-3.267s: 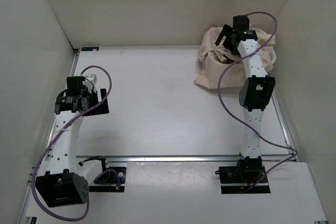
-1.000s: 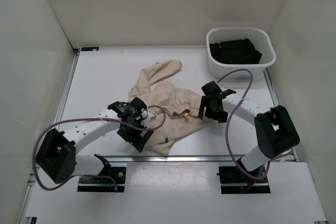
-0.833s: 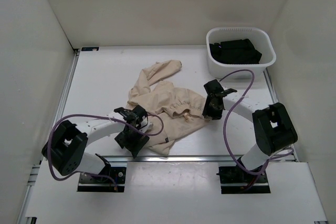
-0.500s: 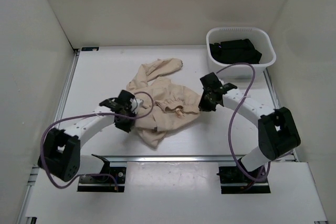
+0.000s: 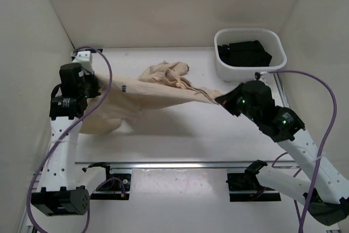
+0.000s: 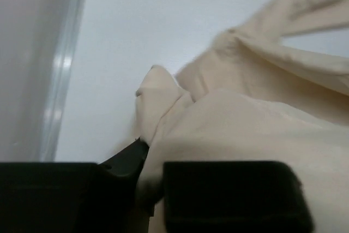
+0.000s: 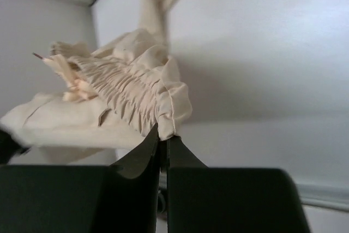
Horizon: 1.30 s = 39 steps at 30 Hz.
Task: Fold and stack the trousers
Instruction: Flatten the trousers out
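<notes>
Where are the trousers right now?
In the top view, the trousers are held stretched across mid-table between the left gripper and right gripper, left of the white basket.

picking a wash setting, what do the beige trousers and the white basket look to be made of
The trousers look like thin, soft woven cloth, perhaps cotton, matte: they drape and crease where stretched, and the waistband is gathered into fine elastic puckers. The basket looks like moulded white plastic, smooth and faintly glossy, with rigid rounded walls; which plastic cannot be told.
</notes>
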Available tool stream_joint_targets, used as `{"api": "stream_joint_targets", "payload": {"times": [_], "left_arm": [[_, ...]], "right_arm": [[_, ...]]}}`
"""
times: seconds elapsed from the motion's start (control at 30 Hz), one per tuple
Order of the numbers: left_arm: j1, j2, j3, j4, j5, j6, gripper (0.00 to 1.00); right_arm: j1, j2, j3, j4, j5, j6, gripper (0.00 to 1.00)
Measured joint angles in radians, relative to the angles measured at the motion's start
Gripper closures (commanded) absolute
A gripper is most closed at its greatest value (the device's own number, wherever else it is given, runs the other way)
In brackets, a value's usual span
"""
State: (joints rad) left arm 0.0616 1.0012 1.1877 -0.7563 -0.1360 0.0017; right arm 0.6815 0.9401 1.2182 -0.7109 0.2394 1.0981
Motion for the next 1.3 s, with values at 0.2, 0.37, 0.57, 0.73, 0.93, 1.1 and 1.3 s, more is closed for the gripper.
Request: {"api": "stream_joint_targets", "payload": {"times": [0.2,0.37,0.57,0.73,0.93,1.1,1.3], "left_arm": [[-0.261,0.202,0.138,-0.194,0.255,0.002,0.12],[-0.364,0.369,0.119,-0.383,0.386,0.001,0.0],[0.099,0.272,-0.105,-0.268,0.189,-0.002,0.0],[0.327,0.544,0.074,-0.225,0.233,-0.003,0.0],[0.21,0.855,0.318,-0.174,0.368,-0.003,0.0],[0.068,0.929,0.169,-0.159,0.351,-0.002,0.0],[0.193,0.849,-0.05,-0.19,0.296,-0.013,0.86]], "right_arm": [[-0.03,-0.122,-0.222,-0.269,0.248,0.137,1.0],[-0.034,-0.222,-0.317,-0.438,0.386,0.238,1.0],[-0.037,-0.084,-0.31,-0.456,0.416,0.174,1.0],[-0.145,0.185,-0.301,-0.337,0.359,0.049,1.0],[-0.304,0.189,-0.355,-0.215,0.244,-0.058,1.0],[-0.357,0.179,-0.375,-0.175,0.183,-0.104,1.0],[-0.519,0.154,-0.401,-0.16,0.087,-0.16,1.0]]}}
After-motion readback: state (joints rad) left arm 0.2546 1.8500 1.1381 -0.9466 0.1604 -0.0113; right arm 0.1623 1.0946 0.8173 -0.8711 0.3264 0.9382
